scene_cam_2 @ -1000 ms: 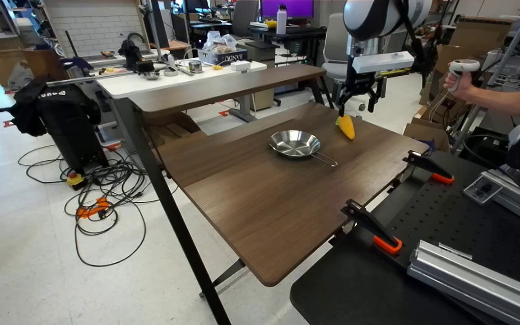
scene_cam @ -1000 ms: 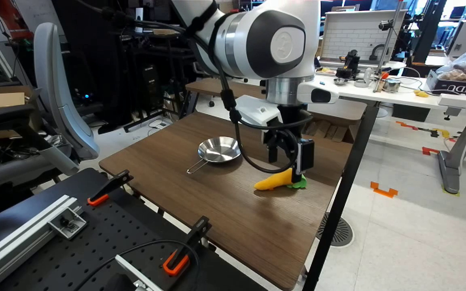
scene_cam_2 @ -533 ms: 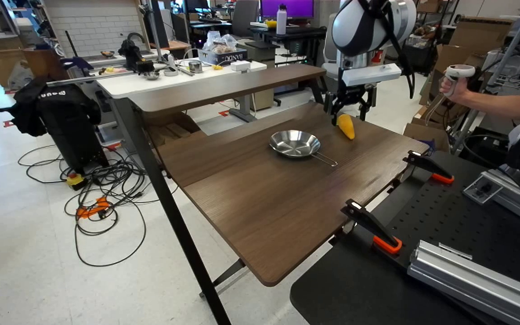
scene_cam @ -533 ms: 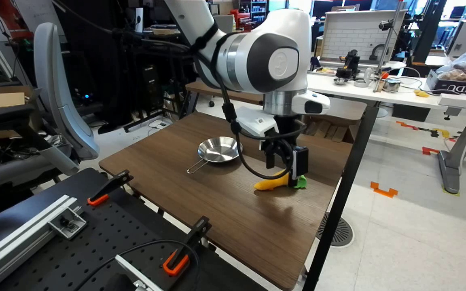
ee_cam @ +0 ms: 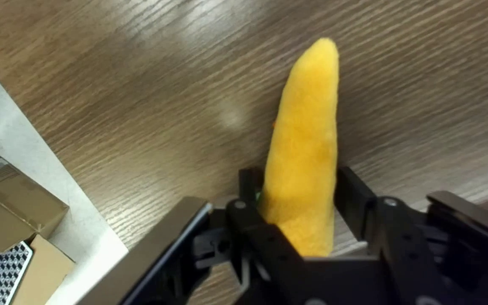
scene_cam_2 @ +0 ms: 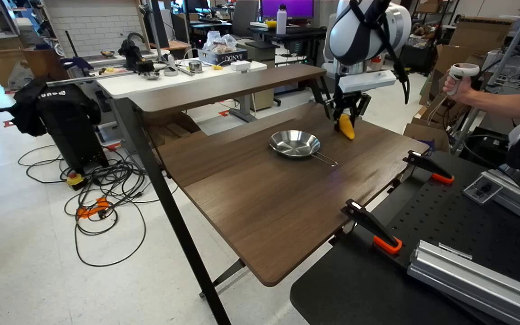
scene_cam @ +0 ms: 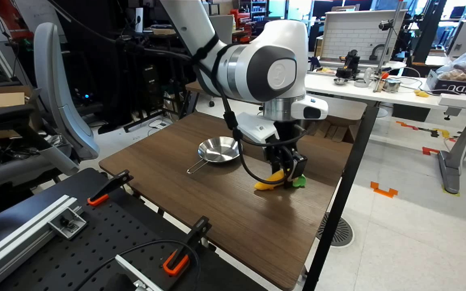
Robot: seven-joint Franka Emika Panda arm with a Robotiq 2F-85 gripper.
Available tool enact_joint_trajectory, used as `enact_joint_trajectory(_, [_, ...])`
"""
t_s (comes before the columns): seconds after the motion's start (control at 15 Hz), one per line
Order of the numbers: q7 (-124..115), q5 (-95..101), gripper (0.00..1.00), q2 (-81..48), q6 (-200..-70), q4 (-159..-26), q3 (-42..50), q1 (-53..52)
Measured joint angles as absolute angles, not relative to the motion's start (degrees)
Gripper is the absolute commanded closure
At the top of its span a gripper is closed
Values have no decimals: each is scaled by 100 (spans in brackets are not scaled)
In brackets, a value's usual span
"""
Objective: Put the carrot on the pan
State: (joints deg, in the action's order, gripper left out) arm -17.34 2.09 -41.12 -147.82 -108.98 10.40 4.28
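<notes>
The fingers (ee_cam: pixel 355 201) stand narrow on the carrot (ee_cam: pixel 305 135), one touching each side near its leafy end, holding it between them. The carrot lies on the bench (scene_cam_2: pixel 264 216), its tapered tip sticking out past the fingers; in an exterior view its green leaves (scene_cam: pixel 299 181) show on their other side. The pan (scene_cam_2: pixel 294 144) sits upright, near the carrot but apart from it. A person's hand (scene_cam_2: pixel 461 88) grips a white controller (scene_cam_2: pixel 464 69).
</notes>
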Motion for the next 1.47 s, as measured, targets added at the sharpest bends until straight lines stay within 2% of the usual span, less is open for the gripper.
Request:
enact_joint_trajectory(0.13, [-1734, 209, 96, -4112, -14791, -10883, 1041, 421])
enact_joint_trajectory(0.2, [-1734, 209, 98, -4112, -14793, -10881, 1042, 417])
enact_joint_trajectory(0.33, [-1734, 209, 96, -4111, -14798, -10874, 1042, 403])
enact_joint_trajectory(0.4, [-1733, 209, 99, -4108, -14798, -10873, 1042, 395])
enact_joint_trajectory(0.87, [-1725, 209, 97, -3936, -14798, -10935, 1042, 206])
enact_joint_trajectory(1.47, [-1626, 274, 97, -2895, -14690, -11580, 891, -368])
